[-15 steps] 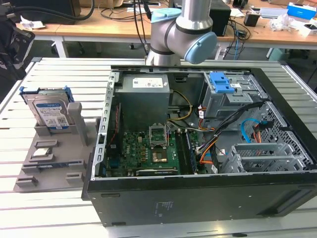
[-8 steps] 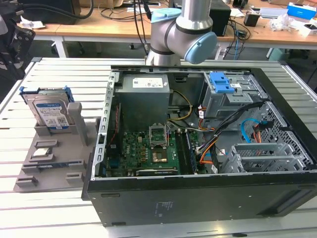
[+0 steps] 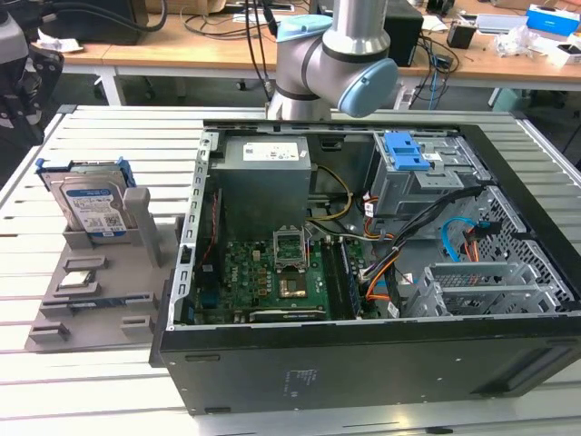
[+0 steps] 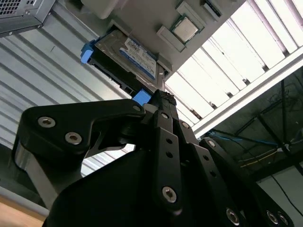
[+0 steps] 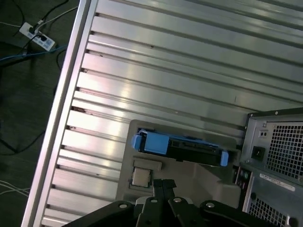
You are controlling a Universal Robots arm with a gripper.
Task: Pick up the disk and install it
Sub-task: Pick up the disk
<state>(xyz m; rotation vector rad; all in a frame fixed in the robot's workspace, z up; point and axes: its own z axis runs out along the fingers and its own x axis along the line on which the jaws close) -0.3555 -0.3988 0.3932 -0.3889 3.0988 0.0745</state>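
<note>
Disk (image 3: 83, 193) upright; white-blue barcode label (image 3: 96, 214) showing

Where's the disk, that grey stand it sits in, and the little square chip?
disk (image 3: 93, 209): exterior view, on its white-and-blue label.
grey stand (image 3: 136, 272): exterior view, on a bare flat part.
square chip (image 4: 184, 29): second wrist view, on its metal top.

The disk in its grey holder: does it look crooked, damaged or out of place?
Nothing stands out. The disk stands on edge in the grey holder, on the exterior view's left, beside the open computer case. Its blue bracket looks whole in the first wrist view.
</note>
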